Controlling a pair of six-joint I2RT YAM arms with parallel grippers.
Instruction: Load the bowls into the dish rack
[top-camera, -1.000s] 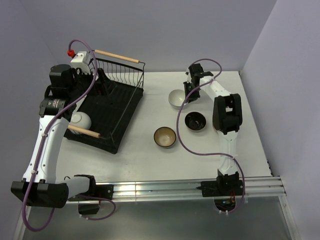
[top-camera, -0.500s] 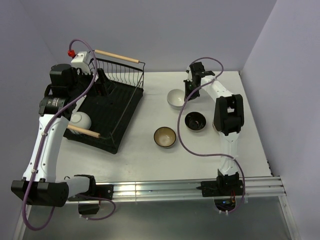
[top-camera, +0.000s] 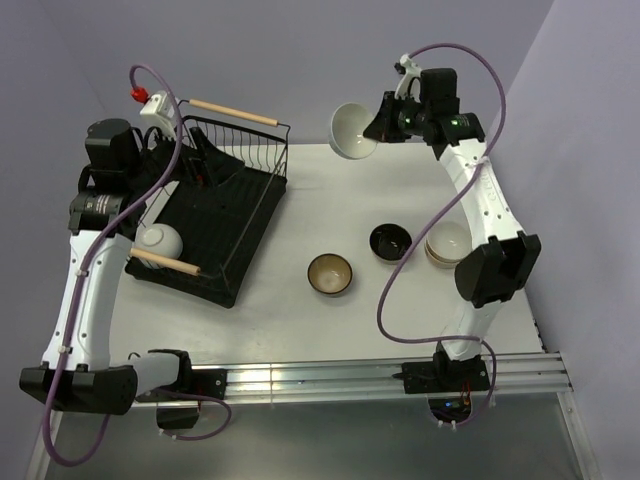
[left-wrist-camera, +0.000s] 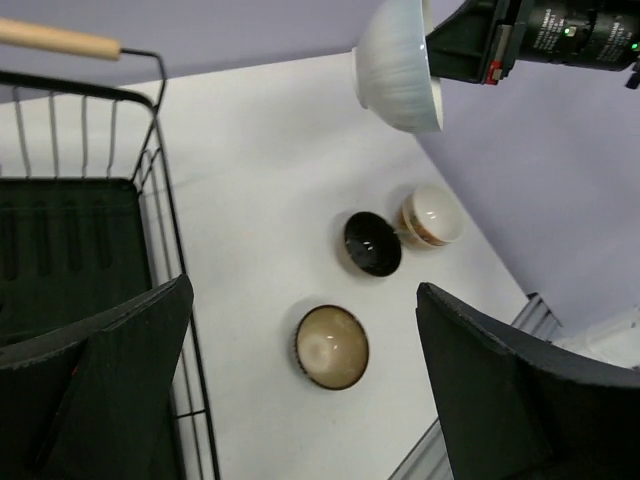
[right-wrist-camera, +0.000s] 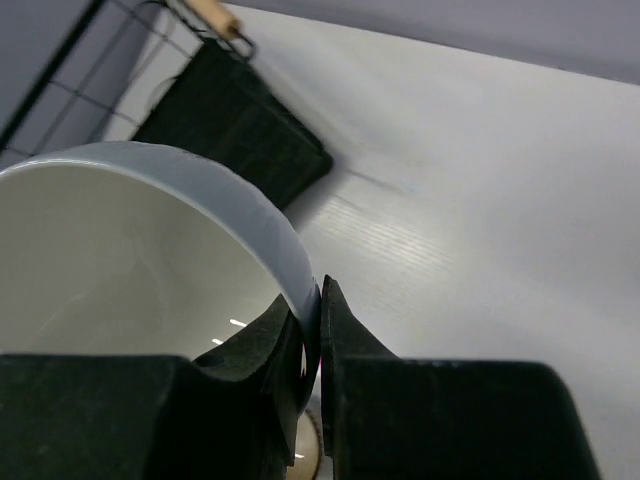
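My right gripper (top-camera: 380, 124) is shut on the rim of a white bowl (top-camera: 352, 131) and holds it tilted, high above the table's far side; the right wrist view shows the pinched rim (right-wrist-camera: 320, 310) and the bowl (right-wrist-camera: 130, 270). A black bowl (top-camera: 391, 242), a brown bowl with tan inside (top-camera: 329, 274) and a cream bowl (top-camera: 449, 243) sit on the table. The dish rack (top-camera: 250, 215) at the left holds an upturned white bowl (top-camera: 160, 240). My left gripper (top-camera: 198, 160) is open and empty over the rack's far end (left-wrist-camera: 305, 290).
The rack's wooden handles lie at its far edge (top-camera: 235, 111) and near edge (top-camera: 168, 262). The left wrist view shows the held bowl (left-wrist-camera: 398, 65), black bowl (left-wrist-camera: 373, 243), cream bowl (left-wrist-camera: 432, 215) and brown bowl (left-wrist-camera: 331, 346). Walls stand behind and to the right.
My right gripper has lifted the white bowl off the table and swung it up. The right arm's rise has uncovered the cream bowl. The left arm has shifted slightly.
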